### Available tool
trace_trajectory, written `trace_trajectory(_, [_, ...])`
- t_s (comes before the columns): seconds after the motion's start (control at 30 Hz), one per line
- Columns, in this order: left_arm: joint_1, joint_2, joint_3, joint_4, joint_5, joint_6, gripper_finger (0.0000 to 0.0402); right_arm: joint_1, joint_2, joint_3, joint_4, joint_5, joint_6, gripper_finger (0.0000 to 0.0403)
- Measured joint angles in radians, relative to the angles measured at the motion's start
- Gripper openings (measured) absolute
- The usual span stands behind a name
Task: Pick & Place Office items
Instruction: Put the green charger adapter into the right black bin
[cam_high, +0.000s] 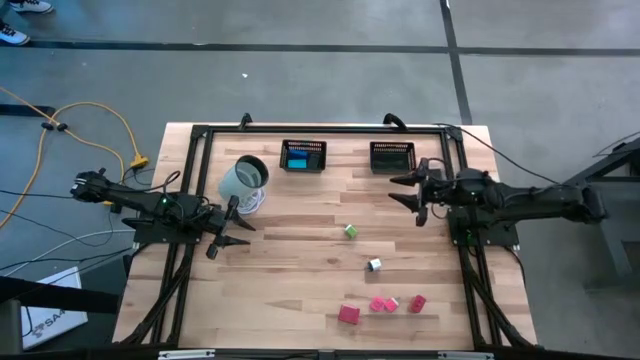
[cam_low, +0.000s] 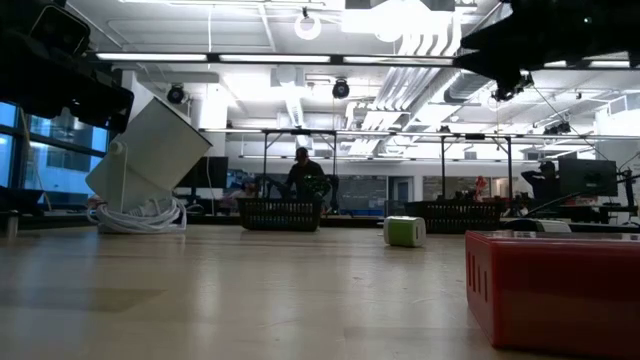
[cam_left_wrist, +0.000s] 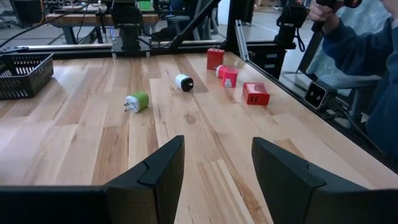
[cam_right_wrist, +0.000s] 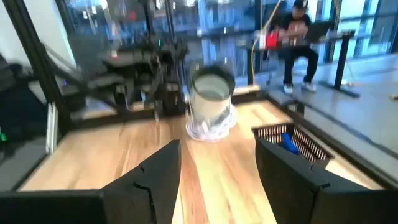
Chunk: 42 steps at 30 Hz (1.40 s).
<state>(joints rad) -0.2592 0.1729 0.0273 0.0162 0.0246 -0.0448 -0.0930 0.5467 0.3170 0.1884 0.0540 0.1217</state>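
**Both hands empty, small pieces scattered on the worktop**

Closest to the low camera sits a red blocky plastic piece (cam_low: 555, 285), filling the right corner of that view. From above it belongs to a row of pink and red pieces (cam_high: 380, 307) at the near edge of the pale wooden worktop (cam_high: 300, 280). Farther in lie a small white-and-black piece (cam_high: 374, 265) and a green-and-white cube-shaped plug (cam_high: 350, 231), both well apart from everything else. A blue piece (cam_high: 300, 160) already lies in the left black mesh basket (cam_high: 303, 156); the right black mesh basket (cam_high: 392, 156) looks empty from above.

The left hand (cam_high: 222, 232) hovers beside a tilted white cylinder on a coil of white cord (cam_high: 244, 181), fingers spread, gripping nothing. The right hand (cam_high: 412, 192) hangs near the right basket, also spread and empty.

These pieces look light, hard and smooth-sided. I'd judge they could skid or tip if nudged, so a pinch across two flat opposite faces seems safest.

The left wrist view shows the plug's prongs and the red piece's slots, invisible from above. The overhead and right wrist views show the basket's contents. The right wrist view shows a seated person beyond the worktop.
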Motion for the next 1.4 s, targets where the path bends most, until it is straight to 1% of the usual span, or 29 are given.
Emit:
trace_trajectory(0.2, [0.0,0.0,0.0,0.0,0.0,0.0,0.018,0.046,0.133,0.084,-0.031,0.0,-0.026,0.0194])
trace_trajectory(0.33, [0.0,0.0,0.0,0.0,0.0,0.0,0.018,0.098,0.218,0.136,-0.037,0.002,-0.081,0.0194])
trace_trajectory(0.4, [0.0,0.0,0.0,0.0,0.0,0.0,0.018,0.125,0.256,0.161,-0.056,0.034,-0.102,0.0194])
trace_trajectory(0.53, [0.0,0.0,0.0,0.0,0.0,0.0,0.018,0.175,0.319,0.215,-0.128,0.145,-0.139,0.0194])
trace_trajectory(0.63, [0.0,0.0,0.0,0.0,0.0,0.0,0.018,0.205,0.363,0.251,-0.187,0.188,-0.15,0.0194])
trace_trajectory(0.77, [0.0,0.0,0.0,0.0,0.0,0.0,0.018,0.234,0.428,0.283,-0.226,0.261,-0.073,0.0194])
trace_trajectory(0.93, [0.0,0.0,0.0,0.0,0.0,0.0,0.018,0.255,0.535,0.352,-0.33,0.344,-0.001,0.0194])
trace_trajectory(1.1, [0.0,0.0,0.0,0.0,0.0,0.0,0.018,0.272,0.656,0.469,-0.422,0.348,0.064,0.0194])
trace_trajectory(1.4, [0.0,0.0,0.0,0.0,0.0,0.0,0.018,0.276,0.838,0.702,-0.707,0.332,0.271,0.0194])
